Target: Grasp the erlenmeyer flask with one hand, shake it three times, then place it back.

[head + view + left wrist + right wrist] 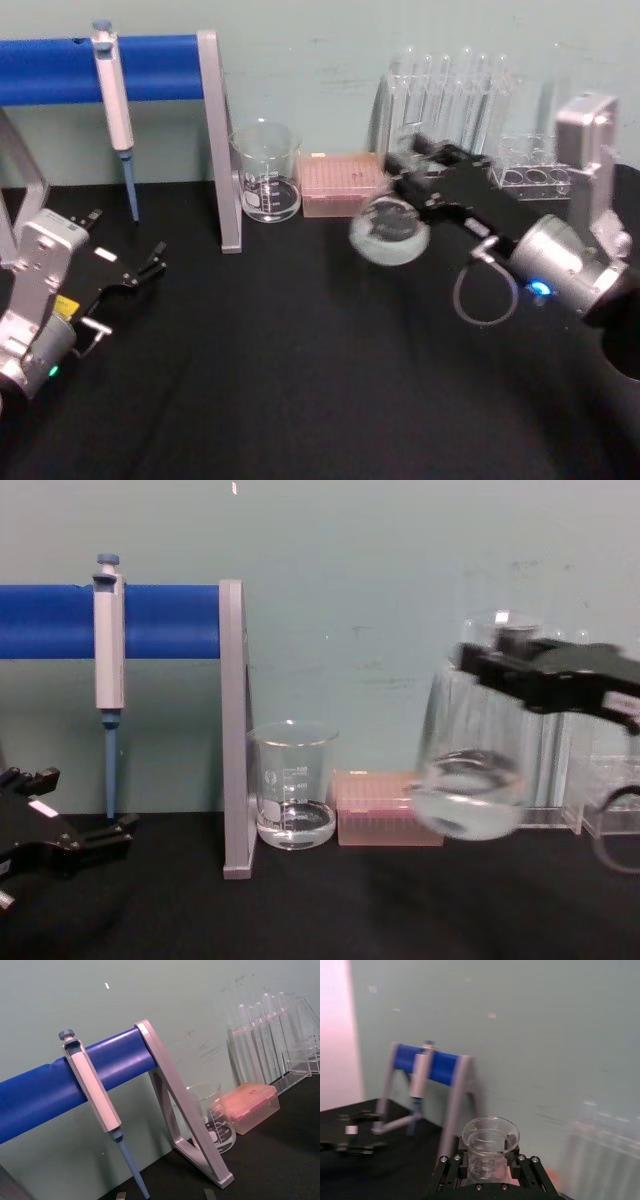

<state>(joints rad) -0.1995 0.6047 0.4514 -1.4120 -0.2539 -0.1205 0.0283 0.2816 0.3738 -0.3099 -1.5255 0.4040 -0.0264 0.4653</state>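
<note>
Right gripper (405,172) is clamped on the neck of the flask (389,230), with the jaws closed tight against the glass on both sides. The flask is off the table (300,380), held in the air and tilted, with some clear liquid in the bottom. Its outline is blurred. From the chest camera it hangs in front of the test tubes (450,90), to the right of the pink box (343,185) and the beaker (267,170). Left gripper (150,262) sits low on the left over the table, fingers apart and holding nothing, near the pipette (115,110) hung on the blue bar (60,68).
</note>
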